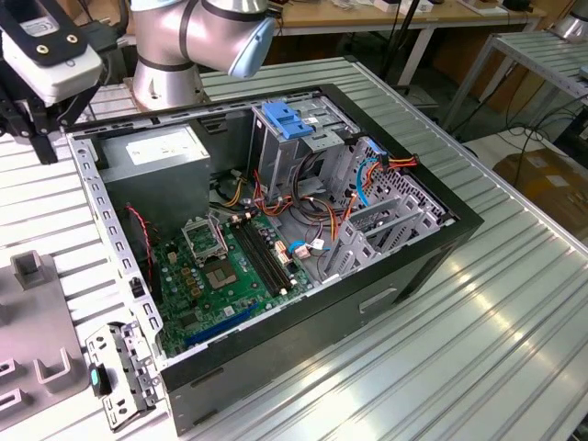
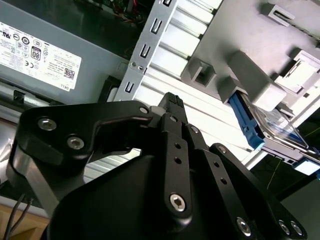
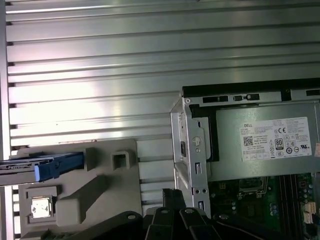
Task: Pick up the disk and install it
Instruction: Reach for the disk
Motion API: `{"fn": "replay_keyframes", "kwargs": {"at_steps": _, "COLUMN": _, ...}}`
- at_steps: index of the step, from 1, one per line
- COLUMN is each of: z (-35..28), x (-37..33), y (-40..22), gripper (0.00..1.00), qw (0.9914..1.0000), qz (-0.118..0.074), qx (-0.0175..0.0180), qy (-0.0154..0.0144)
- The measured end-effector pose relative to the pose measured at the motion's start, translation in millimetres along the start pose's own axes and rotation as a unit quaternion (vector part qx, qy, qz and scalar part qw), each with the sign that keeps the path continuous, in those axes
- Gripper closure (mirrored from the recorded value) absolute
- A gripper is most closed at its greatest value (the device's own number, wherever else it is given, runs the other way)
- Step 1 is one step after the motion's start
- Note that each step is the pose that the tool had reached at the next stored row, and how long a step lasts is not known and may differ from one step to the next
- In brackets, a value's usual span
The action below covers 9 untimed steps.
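Right, status: the black two-finger gripper (image 3: 172,196) is closed down narrow, jaws together with nothing between them. The second wrist view shows the gripper (image 2: 171,102) the same way. It hangs over the ribbed aluminium table (image 3: 100,65), above the strip between the open black tower PC case (image 1: 276,354) and the grey plastic fixture plate (image 3: 107,192). In the exterior view we see it at the exterior view's left, near the case corner holding the large grey power-supply box with white sticker (image 1: 156,152).

The disk (image 3: 50,167), a flat grey-metal hard drive in blue plastic carrier rails, is parked on the fixture plate, outside the case. In the first wrist view we get it edge-on, blue rail end just beside a small raised grey block (image 3: 91,159) of the plate. In the second wrist view the disk (image 2: 249,125) sits against a grey block, blue rail facing the gripper. Disk and gripper are apart, no contact; not yet picked.

We also note a small square silver chip (image 3: 42,207) in a pocket of the plate, near the disk. Inside the case:
- green motherboard (image 1: 225,266)
- tall metal drive cage topped by a blue plastic latch (image 1: 289,119)
- orange and red cables (image 1: 401,163)

A loose perforated metal bracket (image 1: 119,377) lies on the table just beside the case's corner.
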State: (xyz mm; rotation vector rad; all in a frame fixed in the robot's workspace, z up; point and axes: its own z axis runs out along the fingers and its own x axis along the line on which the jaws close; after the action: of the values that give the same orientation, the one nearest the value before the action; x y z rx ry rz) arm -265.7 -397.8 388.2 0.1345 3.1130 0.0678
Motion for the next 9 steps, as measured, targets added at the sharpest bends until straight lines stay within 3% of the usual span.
{"fn": "replay_keyframes", "kwargs": {"at_steps": 3, "z": 0.0, "x": 7.9, "y": -0.5, "gripper": 0.89, "qw": 1.0, "qz": 0.002, "qx": 0.0002, "qy": 0.0019}}
{"fn": "replay_keyframes", "kwargs": {"at_steps": 9, "z": 0.6, "x": 25.0, "y": -1.6, "gripper": 0.89, "qw": 0.99994, "qz": 0.004, "qx": 0.001, "qy": 0.0099}}
